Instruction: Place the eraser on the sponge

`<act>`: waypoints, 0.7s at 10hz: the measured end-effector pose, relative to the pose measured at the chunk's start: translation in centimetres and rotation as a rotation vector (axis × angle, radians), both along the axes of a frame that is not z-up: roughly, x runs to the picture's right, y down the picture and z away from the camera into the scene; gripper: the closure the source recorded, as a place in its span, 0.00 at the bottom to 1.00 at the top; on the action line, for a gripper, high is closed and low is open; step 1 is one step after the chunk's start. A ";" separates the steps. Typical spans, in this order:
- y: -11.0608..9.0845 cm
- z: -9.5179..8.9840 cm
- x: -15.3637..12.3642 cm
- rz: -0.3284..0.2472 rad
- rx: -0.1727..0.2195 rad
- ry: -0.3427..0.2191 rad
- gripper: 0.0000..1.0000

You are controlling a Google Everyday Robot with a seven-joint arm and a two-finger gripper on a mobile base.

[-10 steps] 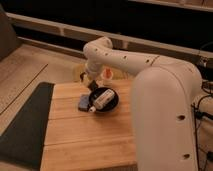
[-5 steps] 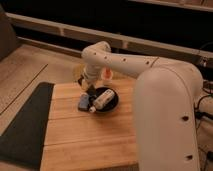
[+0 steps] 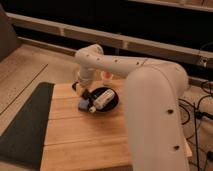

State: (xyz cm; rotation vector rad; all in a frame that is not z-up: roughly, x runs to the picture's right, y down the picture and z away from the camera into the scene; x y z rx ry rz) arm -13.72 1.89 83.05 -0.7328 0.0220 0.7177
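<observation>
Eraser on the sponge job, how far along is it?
Done: nothing yet; the flat blue-grey rectangular sponge on the wooden table carries no block. In hand: the gripper hangs just behind the sponge, with what looks like the small dark brown-black eraser beside it; whether it is gripped, I cannot tell. Left: set the eraser onto the sponge.

The arm (image 3: 131, 65) is cream-white, made of thick rounded shells with small dark screw holes (image 3: 169, 111) dotted along them. Its darker gripper (image 3: 83, 92) hangs over the tabletop's (image 3: 85, 142) far end.
</observation>
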 end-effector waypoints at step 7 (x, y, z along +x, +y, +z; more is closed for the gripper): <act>2.9 5.0 -2.5 -0.069 -0.105 0.019 1.00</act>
